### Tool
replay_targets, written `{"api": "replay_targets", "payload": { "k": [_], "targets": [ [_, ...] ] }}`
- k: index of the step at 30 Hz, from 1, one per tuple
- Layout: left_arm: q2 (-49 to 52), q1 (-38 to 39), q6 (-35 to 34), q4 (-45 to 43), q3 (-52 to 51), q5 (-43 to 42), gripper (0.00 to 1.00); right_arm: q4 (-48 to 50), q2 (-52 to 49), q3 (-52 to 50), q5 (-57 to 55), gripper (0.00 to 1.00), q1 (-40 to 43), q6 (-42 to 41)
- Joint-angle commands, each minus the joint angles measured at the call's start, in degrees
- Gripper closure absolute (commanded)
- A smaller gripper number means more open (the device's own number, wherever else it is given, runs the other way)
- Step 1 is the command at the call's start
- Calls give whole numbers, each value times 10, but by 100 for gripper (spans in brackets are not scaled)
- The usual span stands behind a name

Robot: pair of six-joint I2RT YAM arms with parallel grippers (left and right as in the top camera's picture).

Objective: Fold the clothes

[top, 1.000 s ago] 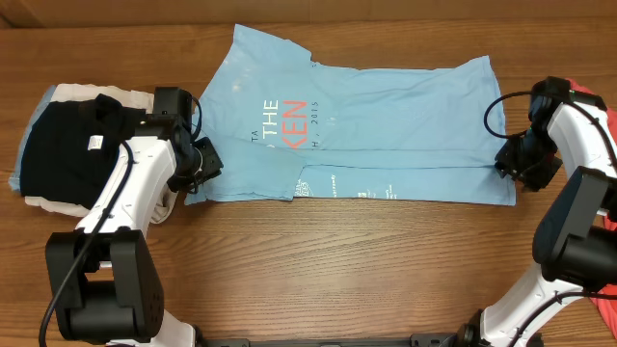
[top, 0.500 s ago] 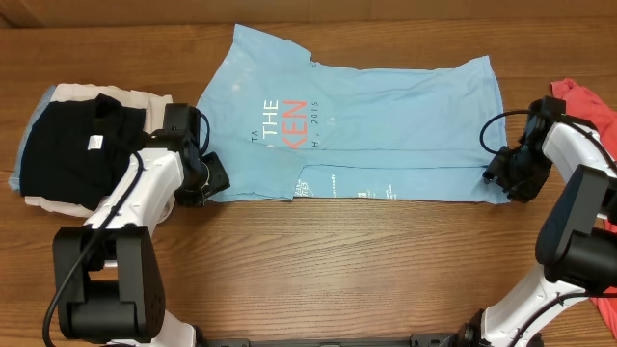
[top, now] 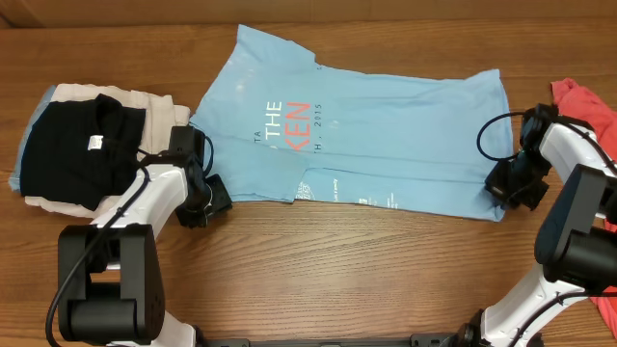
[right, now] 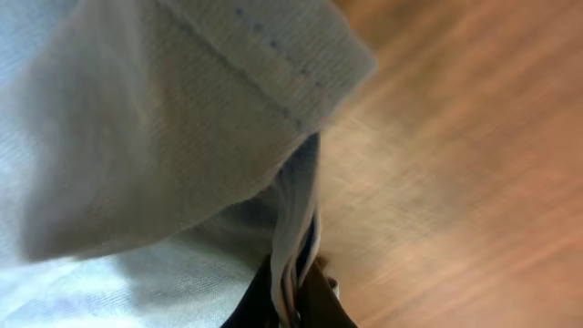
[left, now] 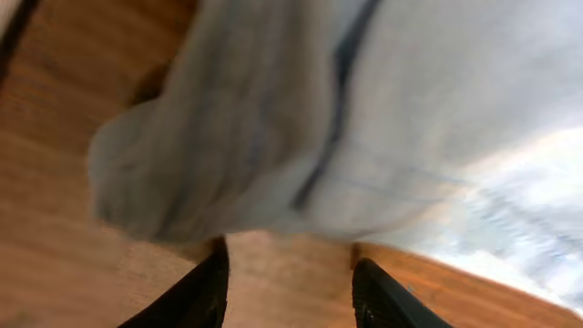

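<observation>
- T-shirt [top: 386, 135], sky-blue, lies spread across the middle of the wooden table [top: 337, 270], its long side running from one arm to the other.
- Lettering reading "THE" in white and "KEN" in coral, with a small "2015" beside it, faces up on the shirt's left half.
- Along the near edge a band of fabric with small white print [top: 376, 199] lies face up below a crease across the shirt.
- One sleeve [top: 265, 48] points toward the far side of the table.
- The left gripper [top: 214, 193] sits low at the shirt's near left corner.
- In the left wrist view, its dark fingers [left: 196, 292] stand apart with bare wood showing between them. A bunched fold of blue cloth [left: 237, 137] lies just beyond the tips. Whether the tips touch it cannot be told.
- The right gripper [top: 508, 186] is at the shirt's near right corner.
- In the right wrist view, its fingers [right: 253, 308] are pressed together on a thin pinch of the blue fabric, the stitched hem [right: 273, 64] curling over just above them.
- A stack of folded garments [top: 87, 145], black on top of beige, rests at the left end of the table, just beside the left arm.
- A coral-red garment [top: 581, 96] lies at the right edge, apart from the T-shirt and behind the right arm.
</observation>
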State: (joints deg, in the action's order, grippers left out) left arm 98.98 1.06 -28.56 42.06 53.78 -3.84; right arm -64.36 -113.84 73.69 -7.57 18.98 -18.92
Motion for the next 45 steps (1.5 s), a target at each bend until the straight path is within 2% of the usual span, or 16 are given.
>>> {"api": "replay_targets", "payload": {
  "k": [1, 3, 5, 8, 10, 14, 16, 19, 23, 28, 30, 32, 38, 41, 45],
  "targets": [
    [8, 0, 0, 37, -35, -7, 52, -16, -8, -10, -58, 96, 3, -24],
    [8, 0, 0, 57, -41, -10, 52, -23, -8, -10, -62, 96, 5, -24],
    [8, 0, 1, 68, -42, -23, 58, -26, -8, -10, -64, 96, 7, -24],
    [-1, 1, 28, 43, -39, -88, 58, -24, -8, -10, -63, 96, 8, -24],
    [-22, 2, 28, 35, -33, -97, 57, -24, -8, -10, -63, 96, 8, -24],
    [-104, 2, 32, 7, -25, -70, 54, -24, -8, -10, -63, 96, 7, -24],
    [-155, 2, 47, -36, -25, -28, 46, -21, -8, -10, -63, 96, 7, -24],
    [-170, 2, 66, -91, -25, 24, 43, -20, -8, -10, -59, 96, 7, -24],
    [-121, 2, 84, -178, -25, 27, 46, -20, -8, -10, -57, 96, 7, -24],
    [-29, 2, 84, -223, -25, -16, 47, -20, -8, -10, -50, 96, 7, -24],
    [2, 2, 84, -231, -25, -16, 51, -20, -8, -10, -50, 96, 7, -24],
    [15, 1, 84, -223, -25, -16, 52, -20, -8, -10, -50, 96, 7, -24],
    [50, 1, 84, -122, -26, 9, 50, -21, -8, -10, -50, 96, 7, -24],
    [74, 1, 77, -66, -26, 14, 55, -30, -8, -10, -51, 96, 8, -23],
    [94, -10, 10, 52, -26, 14, 50, -59, -8, -10, -79, 96, 8, -24]
  ]
}}
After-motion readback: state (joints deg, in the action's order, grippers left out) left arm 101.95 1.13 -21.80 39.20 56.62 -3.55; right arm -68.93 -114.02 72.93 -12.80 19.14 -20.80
